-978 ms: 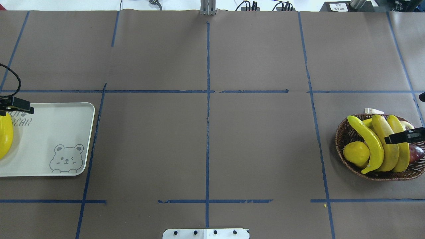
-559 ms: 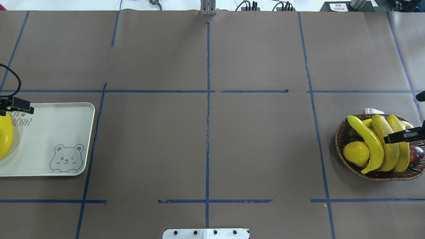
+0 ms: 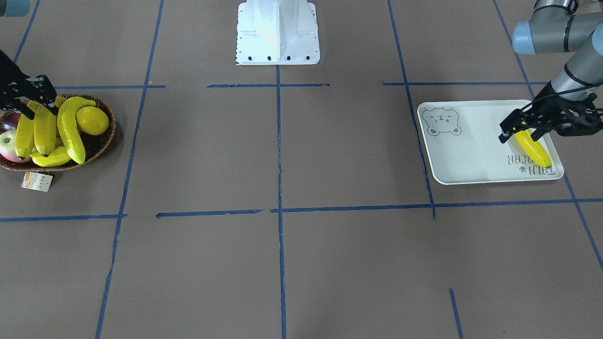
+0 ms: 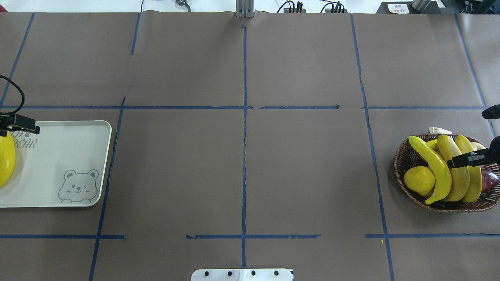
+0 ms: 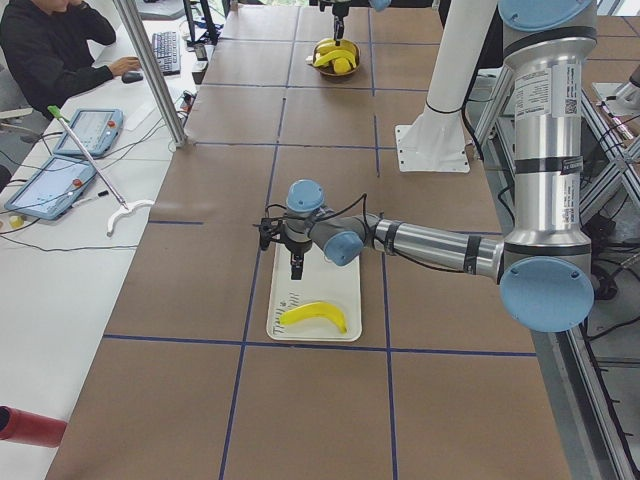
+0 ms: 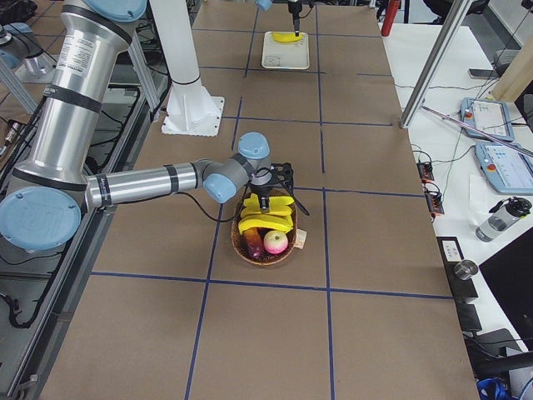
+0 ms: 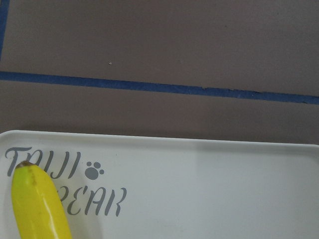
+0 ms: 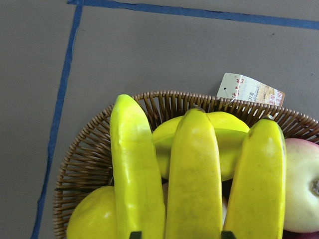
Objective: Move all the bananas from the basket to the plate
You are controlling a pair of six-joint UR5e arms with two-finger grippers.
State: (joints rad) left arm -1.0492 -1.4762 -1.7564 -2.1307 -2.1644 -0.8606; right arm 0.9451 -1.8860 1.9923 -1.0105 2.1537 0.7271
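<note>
Bananas (image 4: 449, 171) mostly sit in the basket (image 4: 404, 164) at the robot's right end of the table, three side by side on top w/ a lemon (image 4: 419, 180) and an apple (image 8: 301, 179) packed around them. Right gripper (image 8: 180, 234) hangs right over that pile, part open, fingertips (image 8: 134, 234) either side of the middle banana (image 8: 194, 174), not clamped on anything yet. Makes sense imo: that one lies on top w/ nothing over it, so prob the easiest to pinch across its width. Lone banana (image 3: 532, 149) lies flat on the plate (image 3: 466, 155) at the other end, over the lettering by the edge, which leaves the bear side free for the rest. Left gripper (image 3: 520, 133) hovers above it, jaws apart, holding nothing, and the side view shows a clear gap. Arms: right arm (image 6: 141, 185) runs low and near level out from the base, wrist bent so the tool points straight down; left arm (image 5: 430, 243) mirrors it over the plate, forearm level, wrist dropped. Lots left to move btw
</note>
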